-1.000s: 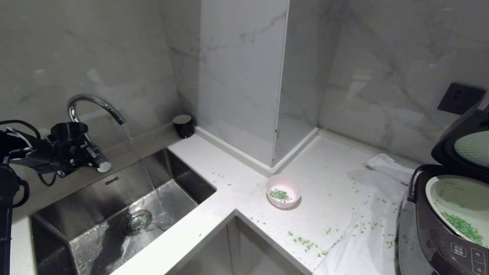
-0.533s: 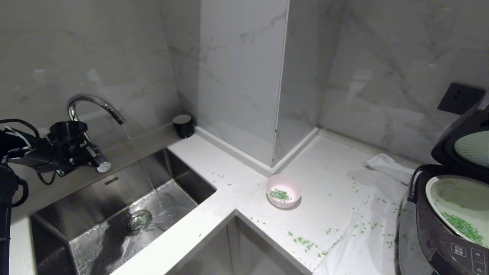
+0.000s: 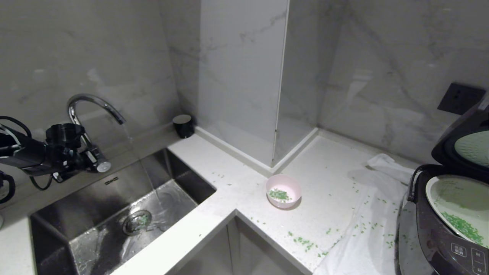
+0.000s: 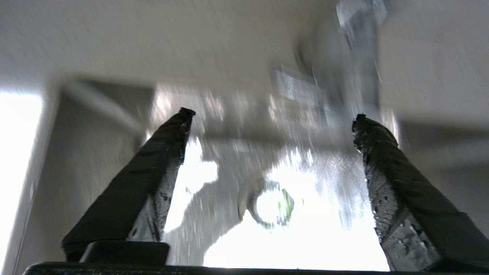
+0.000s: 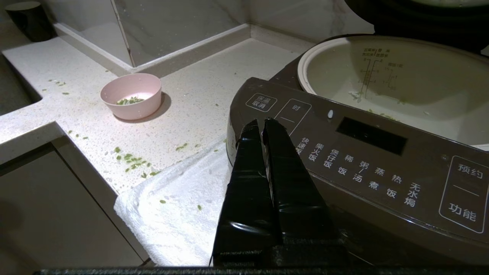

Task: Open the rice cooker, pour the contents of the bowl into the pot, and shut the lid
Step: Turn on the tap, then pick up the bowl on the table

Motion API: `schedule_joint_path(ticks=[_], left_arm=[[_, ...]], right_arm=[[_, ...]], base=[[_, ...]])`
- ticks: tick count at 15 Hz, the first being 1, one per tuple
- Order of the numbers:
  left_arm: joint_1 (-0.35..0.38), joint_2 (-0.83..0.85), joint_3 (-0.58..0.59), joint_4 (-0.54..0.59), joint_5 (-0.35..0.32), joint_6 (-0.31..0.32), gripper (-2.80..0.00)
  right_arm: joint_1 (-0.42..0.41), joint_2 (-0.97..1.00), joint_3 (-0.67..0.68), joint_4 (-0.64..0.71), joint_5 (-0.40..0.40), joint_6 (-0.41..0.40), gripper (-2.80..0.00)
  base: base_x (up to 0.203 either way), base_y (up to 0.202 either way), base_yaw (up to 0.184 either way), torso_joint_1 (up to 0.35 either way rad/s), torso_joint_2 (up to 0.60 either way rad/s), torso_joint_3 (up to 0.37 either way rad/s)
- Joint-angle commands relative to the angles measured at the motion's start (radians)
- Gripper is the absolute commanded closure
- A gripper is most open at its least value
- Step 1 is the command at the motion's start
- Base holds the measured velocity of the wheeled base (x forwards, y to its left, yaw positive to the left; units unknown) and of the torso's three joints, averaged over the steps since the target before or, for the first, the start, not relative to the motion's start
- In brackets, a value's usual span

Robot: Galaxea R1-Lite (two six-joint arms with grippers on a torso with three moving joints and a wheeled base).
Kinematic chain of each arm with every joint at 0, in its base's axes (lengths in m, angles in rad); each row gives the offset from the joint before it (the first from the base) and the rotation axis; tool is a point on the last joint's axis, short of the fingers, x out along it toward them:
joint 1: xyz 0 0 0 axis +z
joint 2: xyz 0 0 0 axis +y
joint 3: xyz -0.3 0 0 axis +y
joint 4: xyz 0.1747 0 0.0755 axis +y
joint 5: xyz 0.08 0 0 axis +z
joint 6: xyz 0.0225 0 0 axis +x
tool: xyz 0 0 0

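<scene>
At left of the head frame, left claw [image 4: 269,116] gapes wide, empty, above the sink [image 3: 114,214]; right claw [image 5: 261,126] pinched together beside the rice cooker [image 5: 363,152].

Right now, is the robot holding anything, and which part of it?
Nothing is held. The left tool stands open over the sink, empty. The right tool is shut with nothing between its fingers, parked before the rice cooker.

The rice cooker [image 5: 355,160] front panel carries white Chinese labels: 预约, 功能, 时, and a row 快速饭, 柴火饭, 煲仔饭, 稀饭, 粥/汤, 蒸煮, apparently 热饭, 无水焗. Markings inside the pot [image 5: 401,88] are illegible.
</scene>
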State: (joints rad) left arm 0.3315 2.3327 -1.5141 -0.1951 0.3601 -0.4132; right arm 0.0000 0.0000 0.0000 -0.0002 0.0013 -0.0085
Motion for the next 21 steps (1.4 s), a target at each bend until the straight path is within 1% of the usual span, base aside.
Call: schedule_joint_path(ticks=[1, 3, 6, 8, 10, 11, 14, 15, 16, 18, 21], left_arm=[[-0.007, -0.131, 0.147, -0.005, -0.079, 0.0, -2.8], [-0.019, -0.219, 0.245, -0.008, -0.156, 0.003, -2.8], [-0.055, -0.319, 0.351, -0.01, -0.194, 0.006, -2.8], [-0.082, -0.405, 0.433, -0.011, -0.255, 0.009, -2.8], [-0.113, -0.485, 0.538, -0.031, -0.314, 0.039, -2.8], [-0.129, -0.51, 0.603, -0.094, -0.332, 0.062, -2.8], [-0.188, -0.548, 0.821, -0.422, -0.349, 0.22, -2.8], [-0.211, -0.559, 0.879, -0.506, -0.351, 0.246, -2.8], [-0.238, -0.577, 0.915, -0.552, -0.352, 0.262, 0.0], [-0.278, -0.611, 0.926, -0.561, -0.352, 0.268, 0.0], [-0.344, -0.683, 0.943, -0.54, -0.353, 0.267, 0.0]], right_arm=[[0.0, 0.0, 0.003, 0.0, 0.0, -0.001, 0.0], [0.0, 0.0, 0.003, -0.001, 0.0, -0.001, 0.0], [0.0, 0.0, 0.003, -0.001, 0.0, -0.001, 0.0], [0.0, 0.0, 0.003, 0.0, 0.0, -0.001, 0.0], [0.0, 0.0, 0.003, 0.0, 0.0, -0.001, 0.0], [0.0, 0.0, 0.003, 0.0, 0.0, -0.001, 0.0], [0.0, 0.0, 0.003, 0.0, 0.0, -0.001, 0.0], [0.0, 0.0, 0.003, 0.0, 0.0, 0.0, 0.0], [0.0, 0.0, 0.003, -0.001, 0.0, -0.001, 0.0], [0.0, -0.001, 0.003, -0.001, 0.0, -0.001, 0.0], [0.0, 0.0, 0.003, 0.0, 0.0, -0.001, 0.0]], base=[[0.0, 0.0, 0.0, 0.0, 0.0, 0.0], [0.0, 0.0, 0.0, 0.0, 0.0, 0.0], [0.0, 0.0, 0.0, 0.0, 0.0, 0.0], [0.0, 0.0, 0.0, 0.0, 0.0, 0.0], [0.0, 0.0, 0.0, 0.0, 0.0, 0.0], [0.0, 0.0, 0.0, 0.0, 0.0, 0.0], [0.0, 0.0, 0.0, 0.0, 0.0, 0.0], [0.0, 0.0, 0.0, 0.0, 0.0, 0.0], [0.0, 0.0, 0.0, 0.0, 0.0, 0.0], [0.0, 0.0, 0.0, 0.0, 0.0, 0.0], [0.0, 0.0, 0.0, 0.0, 0.0, 0.0]])
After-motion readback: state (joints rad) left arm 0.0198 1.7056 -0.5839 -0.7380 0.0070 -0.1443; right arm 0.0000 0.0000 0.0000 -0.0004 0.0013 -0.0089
